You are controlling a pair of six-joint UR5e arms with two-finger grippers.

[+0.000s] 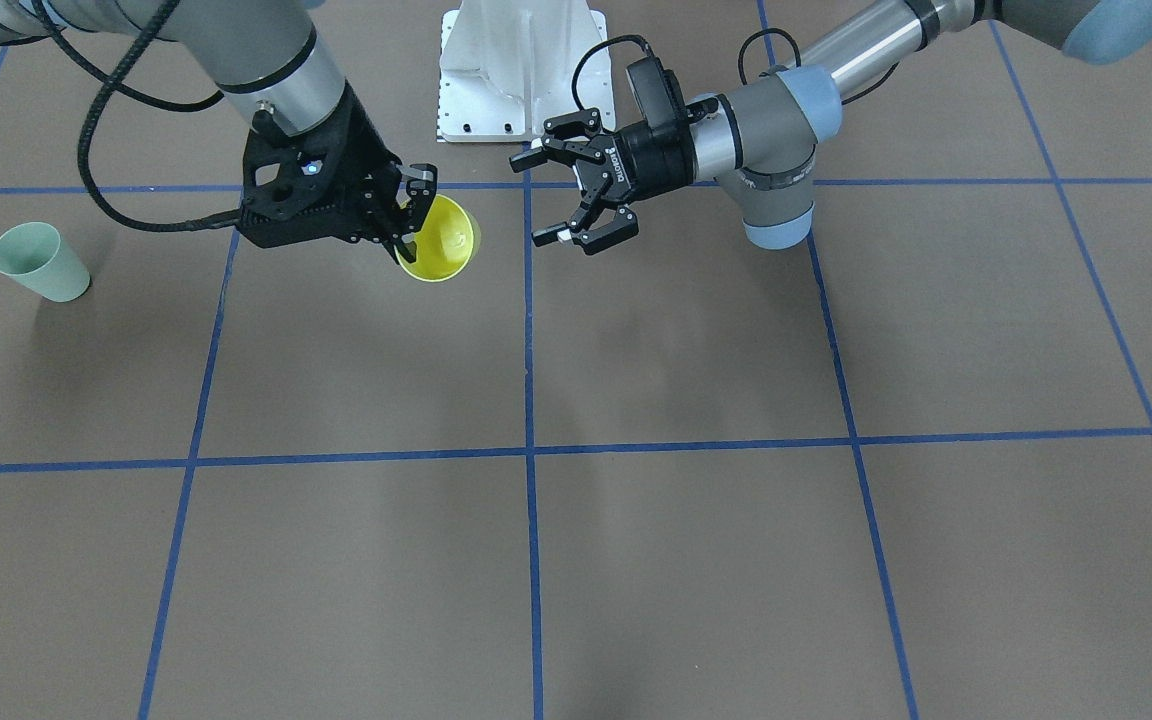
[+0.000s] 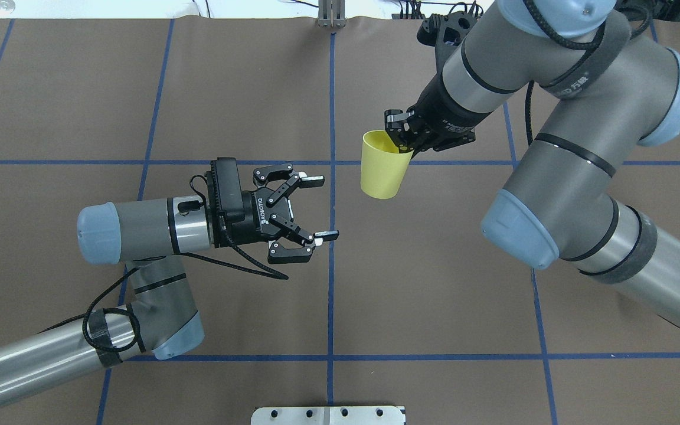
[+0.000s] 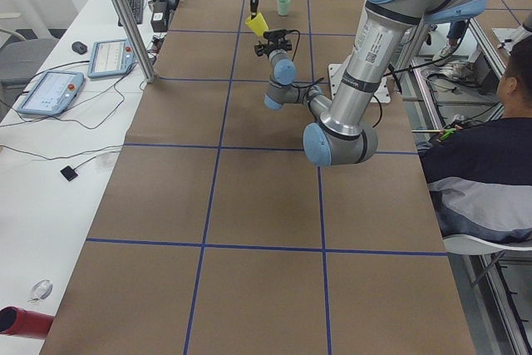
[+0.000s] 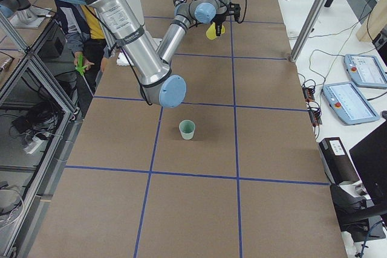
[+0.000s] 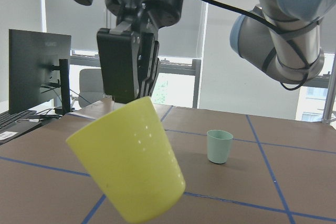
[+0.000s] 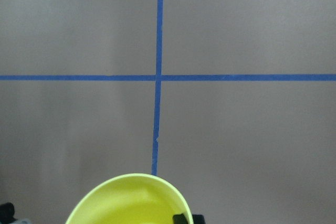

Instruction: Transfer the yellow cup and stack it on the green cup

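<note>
One small bright yellow tapered plastic cup point(image 1: 441, 240) is held tilted above the brown table point(image 1: 636, 560), upper left of centre in the front-facing view. One small pale mint-green tapered plastic cup point(image 1: 39, 262) stands upright at that view's left edge, well apart. It is not shown in the overhead view. Two grippers are counted. The right gripper point(image 1: 406, 225) is clamped on the yellow cup's rim, one finger inside. The left gripper point(image 1: 536, 198) is spread wide, empty, near the yellow cup.
</note>
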